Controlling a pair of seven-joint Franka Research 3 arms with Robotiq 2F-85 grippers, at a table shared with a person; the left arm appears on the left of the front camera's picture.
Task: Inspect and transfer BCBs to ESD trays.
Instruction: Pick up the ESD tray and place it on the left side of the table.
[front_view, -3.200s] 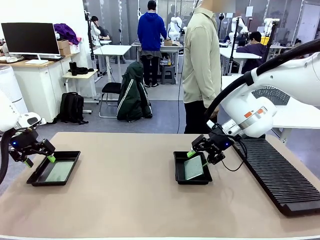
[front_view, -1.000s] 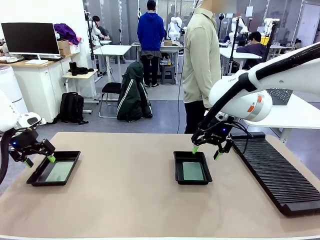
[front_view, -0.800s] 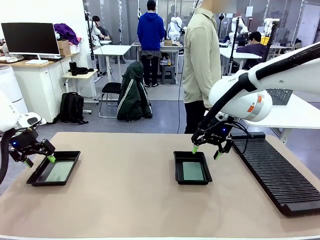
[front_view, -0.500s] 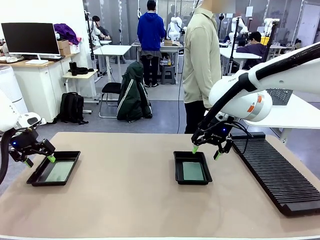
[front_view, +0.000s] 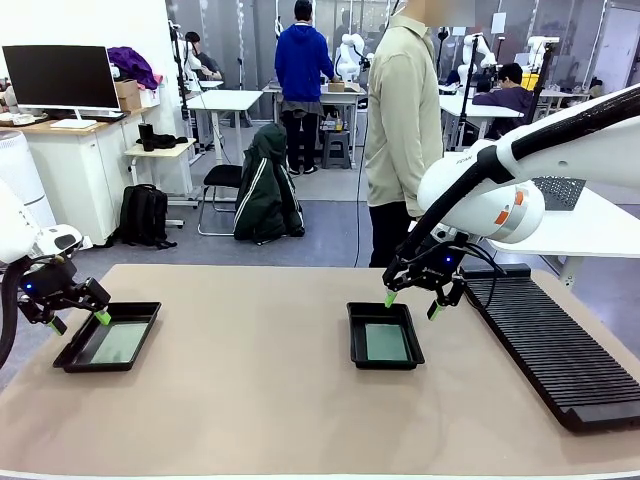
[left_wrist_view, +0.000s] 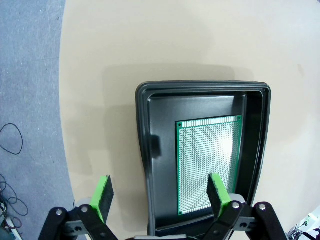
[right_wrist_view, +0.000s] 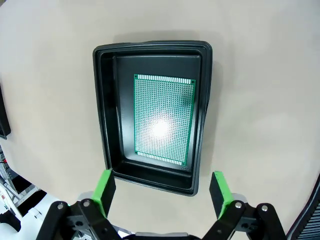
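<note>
Right pincer (front_view: 411, 303) has risen, empty and open (left pincer (front_view: 76, 320) open too), leaving its BCB (front_view: 385, 342) flat in the tray (front_view: 353, 340).

1. A beige table (front_view: 250, 400) stands on blue-grey carpet (front_view: 320, 230).
2. At left, a white cabinet (front_view: 75, 175) carries a dark monitor (front_view: 60, 77).
3. A jacket-draped chair (front_view: 262, 185) and black backpack (front_view: 144, 215) sit behind.
4. White desks (front_view: 225, 100) fill the brightly lit room.
</note>
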